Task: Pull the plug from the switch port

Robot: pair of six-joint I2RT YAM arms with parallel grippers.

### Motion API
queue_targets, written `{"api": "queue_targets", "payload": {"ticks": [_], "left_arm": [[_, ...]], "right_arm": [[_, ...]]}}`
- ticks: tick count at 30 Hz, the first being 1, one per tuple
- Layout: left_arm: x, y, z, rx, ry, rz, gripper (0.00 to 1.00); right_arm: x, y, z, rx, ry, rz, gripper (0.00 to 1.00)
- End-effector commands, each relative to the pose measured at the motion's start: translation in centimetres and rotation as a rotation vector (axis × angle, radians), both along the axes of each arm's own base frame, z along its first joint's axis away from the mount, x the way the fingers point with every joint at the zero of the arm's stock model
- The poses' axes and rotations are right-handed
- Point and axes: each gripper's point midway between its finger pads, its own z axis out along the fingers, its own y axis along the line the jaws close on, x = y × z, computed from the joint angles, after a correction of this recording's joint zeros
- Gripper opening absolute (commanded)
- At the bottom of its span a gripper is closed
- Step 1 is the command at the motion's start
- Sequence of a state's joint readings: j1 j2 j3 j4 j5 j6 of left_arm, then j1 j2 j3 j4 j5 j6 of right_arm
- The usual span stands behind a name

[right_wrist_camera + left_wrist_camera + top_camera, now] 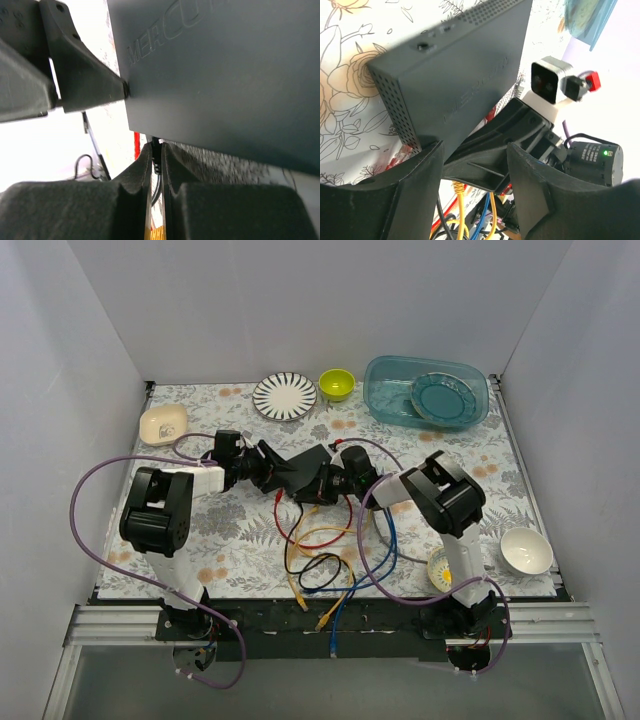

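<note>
Your left claw (270,468) is half open at the switch (300,468), with its fingers (415,200) at one short end. The switch is at the middle of the table (240,540). You cannot tell whether any corner touches the surface.

Your right claw (320,486) sits at 6 o'clock of the switch, just below its socket edge. Its jaws are almost together and pinch a thin black plug (156,161). In the right wrist view the switch's lettered face fills 12 to 3 o'clock. The plug runs up under the switch's lower edge, and you cannot tell whether it is seated in a port. In the same view a left finger touches the switch's edge at 9 o'clock.

Red, yellow, black and blue cables (320,540) loop from the switch toward 6 o'clock, as far as the near edge of the table.

Around the table, a striped plate (285,396) lies at 12 o'clock with a green bowl (336,384) just beside it. A blue tub (385,390) at 1 o'clock holds a teal plate (440,398). A cream dish (163,423) is at 10 o'clock and a white bowl (526,550) at 4 o'clock.
</note>
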State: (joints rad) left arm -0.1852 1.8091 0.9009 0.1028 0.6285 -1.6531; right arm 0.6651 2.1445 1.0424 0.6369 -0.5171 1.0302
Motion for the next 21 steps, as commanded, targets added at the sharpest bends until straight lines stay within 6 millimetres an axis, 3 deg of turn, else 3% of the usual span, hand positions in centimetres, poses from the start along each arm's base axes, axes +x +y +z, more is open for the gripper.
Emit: {"api": "queue_targets", "payload": {"ticks": [1,6,7,9,10,11,13,14,16,17,18,20,21], "left_arm": [[-0.7,2.2,-2.4,0.109,0.062,0.061,0.54],[-0.6,2.6,-1.7,0.123,0.063,0.07,0.54],[-0.6,2.5,-1.5,0.12,0.06,0.066,0.54],[-0.8,2.6,-0.9,0.118,0.054,0.071,0.55],[-0.8,2.7,-0.7,0.118,0.049,0.075,0.55],[-1.2,2.7,-0.4,0.118,0.051,0.074,0.55],[-1.4,2.9,0.6,0.118,0.032,0.082,0.55],[-1.8,3.0,0.6,0.125,0.034,0.086,0.56],[-2.0,3.1,1.8,0.116,0.014,0.102,0.56],[-2.6,3.3,1.3,0.123,0.032,0.112,0.55],[-2.9,3.3,1.4,0.116,0.041,0.126,0.55],[-3.5,3.5,1.0,0.135,0.054,0.142,0.54],[-3.9,3.5,0.5,0.14,0.074,0.147,0.53]], "right_arm": [[-4.9,-4.7,-6.8,-0.265,0.162,0.051,0.01],[-4.3,-5.2,-6.2,-0.326,0.093,0.086,0.01],[-4.4,-5.9,-6.5,-0.376,0.1,0.082,0.16],[-3.3,-6.4,-5.8,-0.444,0.045,0.081,0.31],[-2.2,-6.9,-4.4,-0.477,-0.008,0.046,0.38],[-2.4,-8.0,-3.9,-0.534,0.0,0.043,0.41],[-0.6,-8.6,-0.3,-0.581,-0.12,0.029,0.45],[0.1,-9.9,0.3,-0.656,-0.14,0.005,0.46],[3.1,-10.3,4.2,-0.688,-0.254,-0.048,0.47],[3.6,-10.6,5.1,-0.693,-0.267,-0.056,0.47],[5.8,-10.6,7.3,-0.689,-0.315,-0.106,0.47],[7.8,-11.4,7.3,-0.717,-0.306,-0.141,0.41],[9.0,-12.8,7.1,-0.741,-0.265,-0.176,0.35]]}}
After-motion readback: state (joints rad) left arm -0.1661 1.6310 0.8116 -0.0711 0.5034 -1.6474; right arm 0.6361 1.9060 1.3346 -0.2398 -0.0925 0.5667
